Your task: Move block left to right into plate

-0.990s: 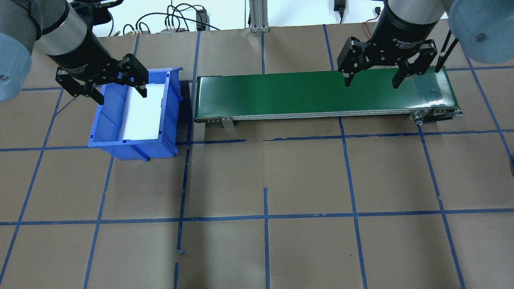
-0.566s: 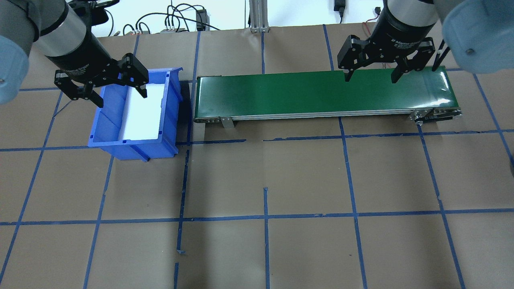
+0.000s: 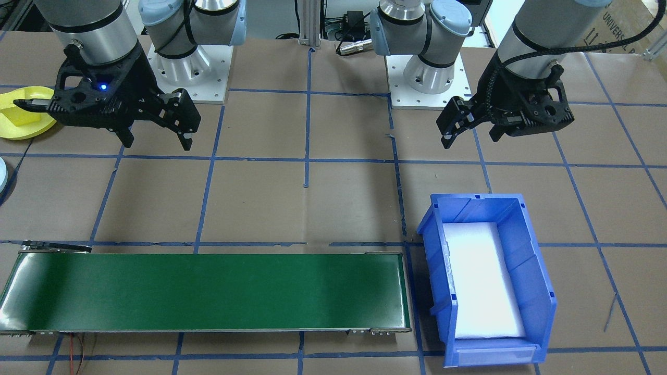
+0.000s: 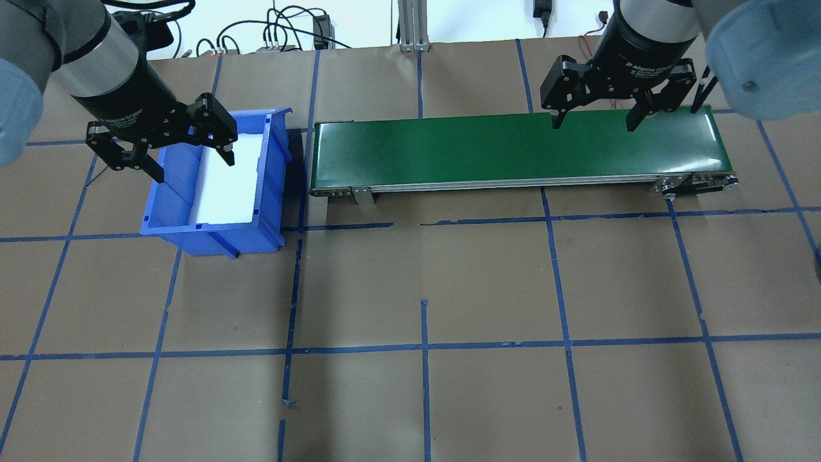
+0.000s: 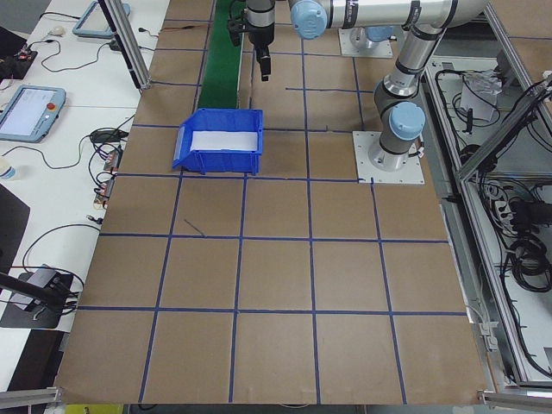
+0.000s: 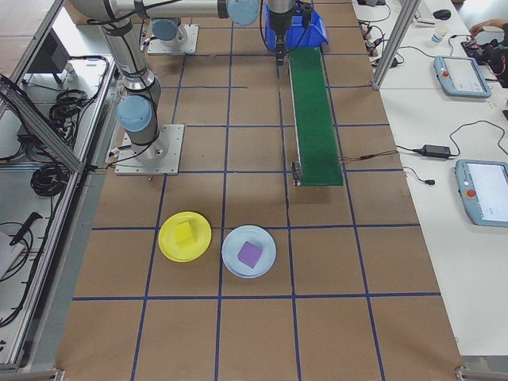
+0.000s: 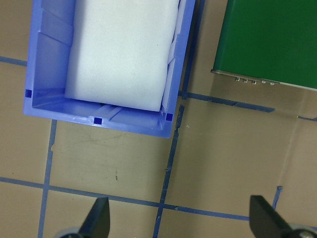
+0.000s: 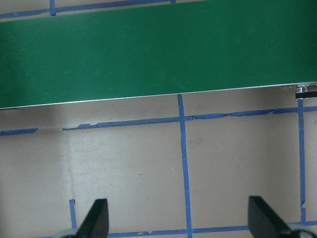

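The yellow plate (image 6: 184, 236) lies on the table beyond the belt's right end, with a yellow block (image 6: 185, 234) resting in it. In the front-facing view the plate (image 3: 13, 129) shows at the left edge, partly behind my right arm. My right gripper (image 4: 594, 126) hangs open and empty above the table beside the right part of the green belt (image 4: 449, 151); it also shows from the front (image 3: 156, 143). My left gripper (image 4: 192, 165) hovers open and empty over the table beside the blue bin (image 4: 272, 167), seen from the front too (image 3: 469, 139). No block shows in the bin or on the belt.
A white foam pad (image 4: 228, 183) lines the blue bin. A light-blue plate (image 6: 268, 246) holding a purple cube (image 6: 249, 253) sits beside the yellow plate. Cables lie along the far table edge (image 4: 276, 38). Both arm bases (image 3: 193, 67) stand on the robot's side.
The right gripper shifted slightly toward the belt's far edge, then held still. The left gripper shifted slightly beside the bin. Both stayed open.
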